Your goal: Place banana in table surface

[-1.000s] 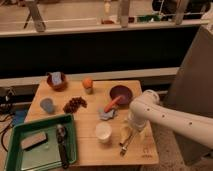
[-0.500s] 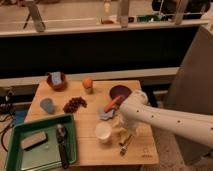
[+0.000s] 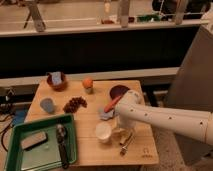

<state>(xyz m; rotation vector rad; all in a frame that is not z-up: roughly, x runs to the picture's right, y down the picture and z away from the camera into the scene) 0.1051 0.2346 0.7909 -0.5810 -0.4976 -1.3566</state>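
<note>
The surface (image 3: 85,150) is the biggest thing here, a tan plank top with bare wood mostly along its 6 o'clock edge and in the 5 o'clock corner. The white arm (image 3: 165,120) enters from 3 o'clock, and over the last second it has swung further in toward the middle and dropped lower. The green tray (image 3: 15,137) fills the 7 o'clock corner, well apart from the work.

The tool (image 3: 123,124) now hangs low over the wood toward 4 o'clock, just beside the white cup (image 3: 103,131). I cannot tell whether it is spread or pinching. The banana (image 3: 118,132) shows as a pale shape directly under it, at or very near the wood, so the placing looks close to done or already being released.

Room is tight. The cup sits at 9 o'clock of the banana, the carrot (image 3: 112,104) at 12, and the fork (image 3: 125,145) at 5, near the front edge. Straight up looks like the clearest way out.
</note>
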